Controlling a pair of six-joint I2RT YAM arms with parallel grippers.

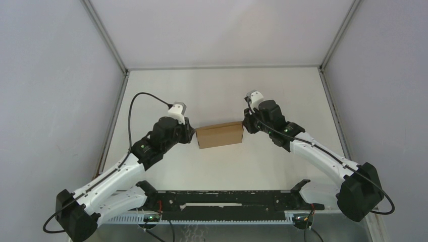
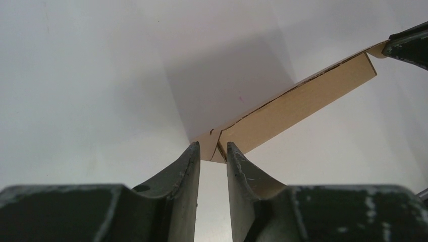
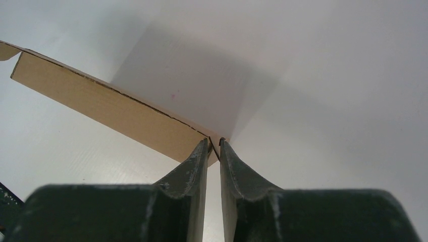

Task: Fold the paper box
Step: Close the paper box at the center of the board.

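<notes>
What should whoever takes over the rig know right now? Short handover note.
Left gripper: jaws narrowly apart either side of the left corner of the paper box; firm grip not confirmed.
Right gripper: shut on the thin edge at the box's right end.
Box: mid-table, spanned between both arms, apparently off the surface.
Done: sheet already forms a shallow rectangular box.
Left: probably secure the left hold, check the flaps, set it down.

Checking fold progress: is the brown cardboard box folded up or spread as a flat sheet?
Folded up: the brown cardboard box shows a closed top and side wall.
</notes>
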